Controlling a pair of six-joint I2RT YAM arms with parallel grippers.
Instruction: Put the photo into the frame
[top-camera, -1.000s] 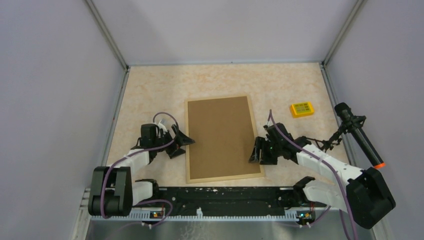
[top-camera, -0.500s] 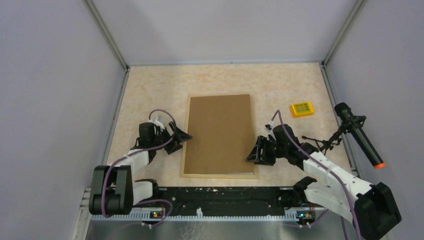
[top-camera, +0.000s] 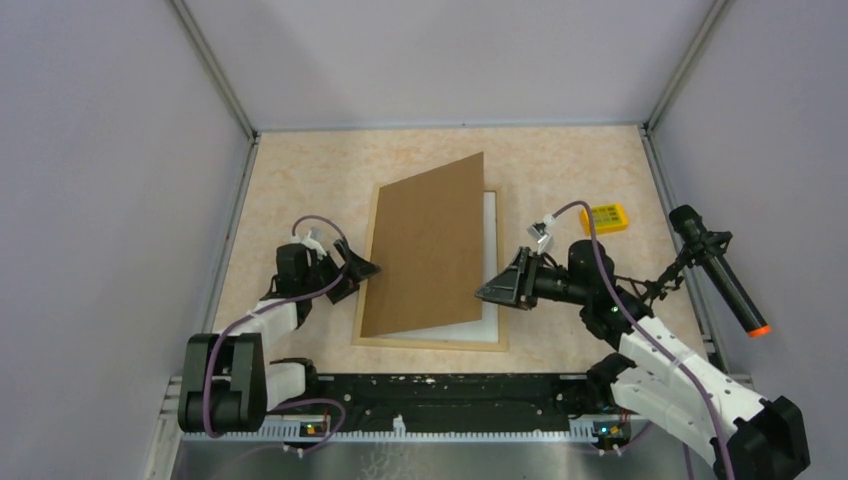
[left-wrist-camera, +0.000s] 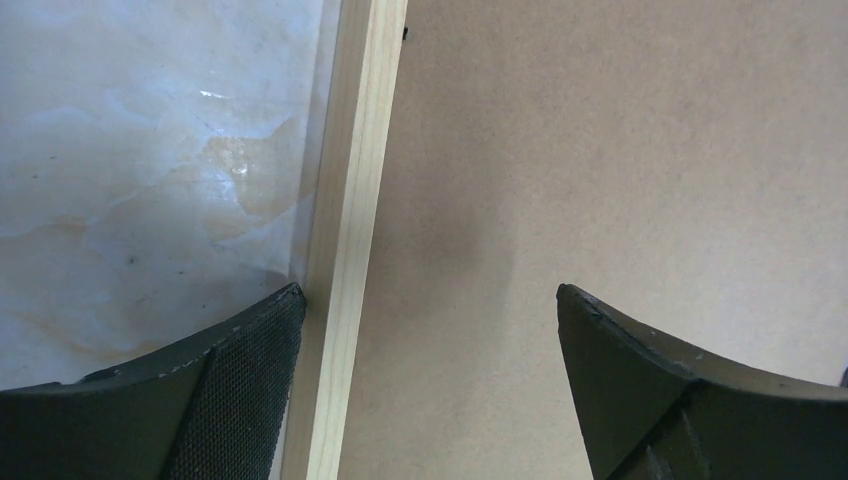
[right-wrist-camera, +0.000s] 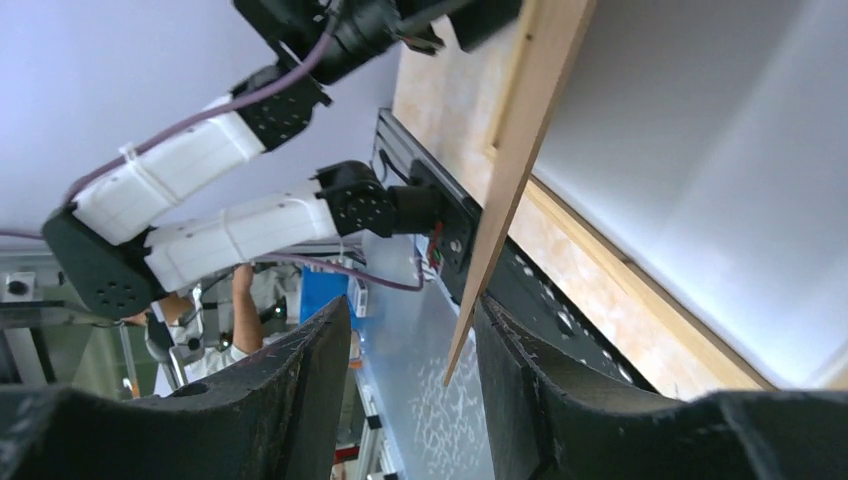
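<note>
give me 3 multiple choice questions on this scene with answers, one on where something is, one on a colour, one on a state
1. Relative to the frame, where is the yellow box?
A) to its left
B) to its right
C) on top of it

2. What colour is the sheet exposed under the backing board?
A) white
B) green
C) black

3. How does the backing board lie?
A) flat in the frame
B) tilted, right edge raised
C) on the table, off the frame

Answers:
1 B: the top view shows it on the table past the frame's right rail.
2 A: a white strip shows along the board's right side.
3 B: its right edge is up by the right gripper, and its left edge is down at the frame.
</note>
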